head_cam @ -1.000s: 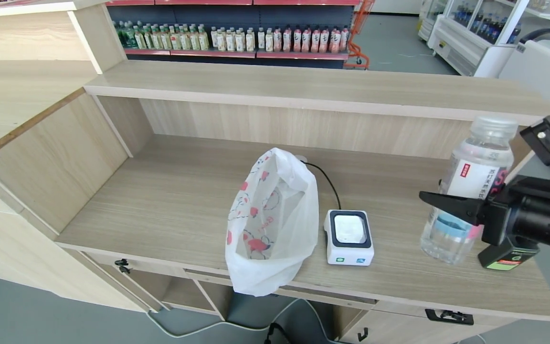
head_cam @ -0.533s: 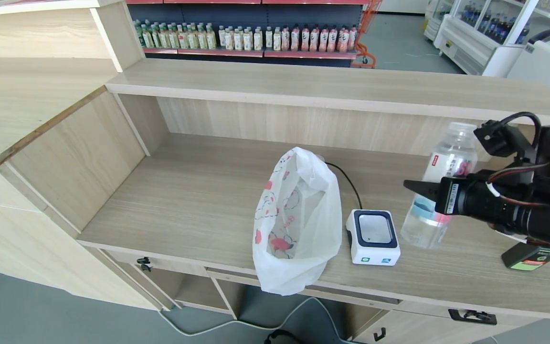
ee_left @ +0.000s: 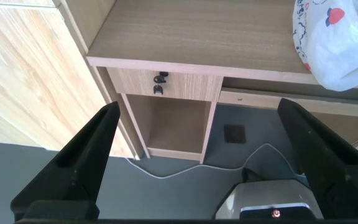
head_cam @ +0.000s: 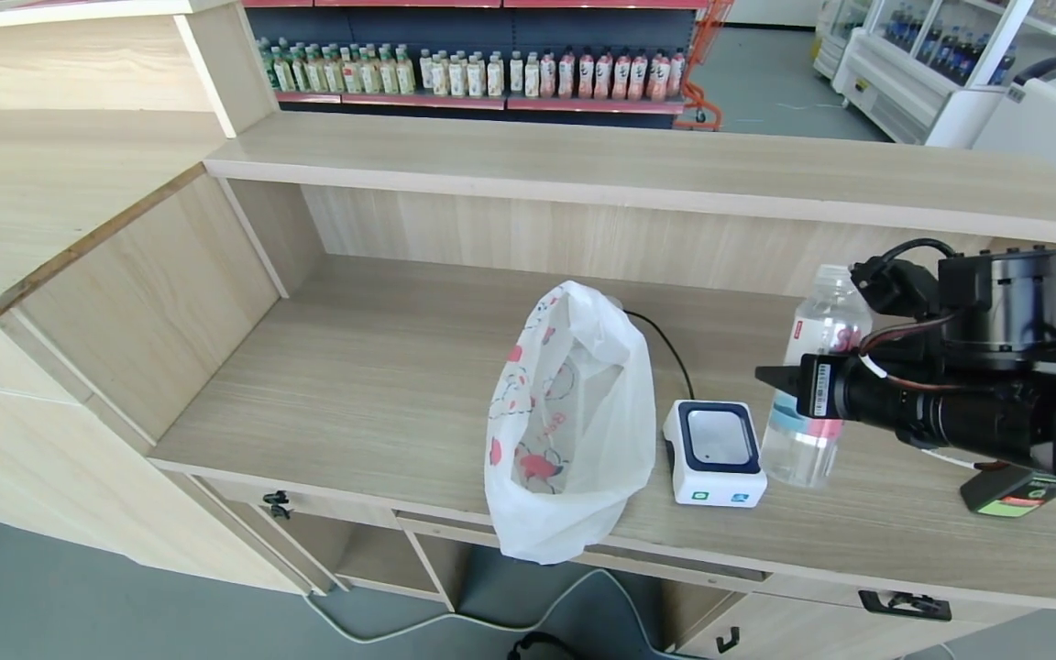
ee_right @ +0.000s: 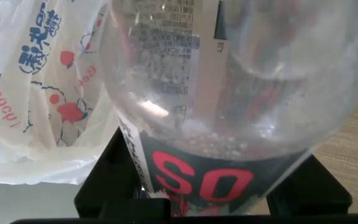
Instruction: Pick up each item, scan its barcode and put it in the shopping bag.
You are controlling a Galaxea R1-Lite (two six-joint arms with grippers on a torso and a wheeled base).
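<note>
The right gripper (head_cam: 789, 385) is clamped on the lower half of a clear water bottle (head_cam: 819, 321), one black finger (head_cam: 771, 376) showing across the blue-and-pink band of the label. The bottle leans a little, its cap tipped toward 1 o'clock, with its base low over the wooden counter (head_cam: 381, 385); whether it touches the wood I cannot tell. It sits at 3 o'clock of the white barcode scanner (head_cam: 714, 451), just beside the scanner's edge and not over its glass window.

At 9 o'clock of the scanner, touching or nearly touching it, stands the shopping bag (head_cam: 574, 431) — white plastic with red prints, mouth open upward, its bottom sagging over the counter's front edge. A black cable (head_cam: 665, 344) runs from the scanner toward 11 o'clock, behind the bag. At 4 o'clock of the bottle, near the counter's front edge, lies a black-and-green device (head_cam: 1009, 490).

In the right wrist view the bottle's wall (ee_right: 229, 93) is close up, the bag (ee_right: 48, 93) beyond it.

The left gripper (ee_left: 194, 165) hangs above counter height with its fingers (ee_left: 73, 168) wide apart, holding nothing — a drawer front with a key (ee_left: 160, 81) ahead of it.
</note>
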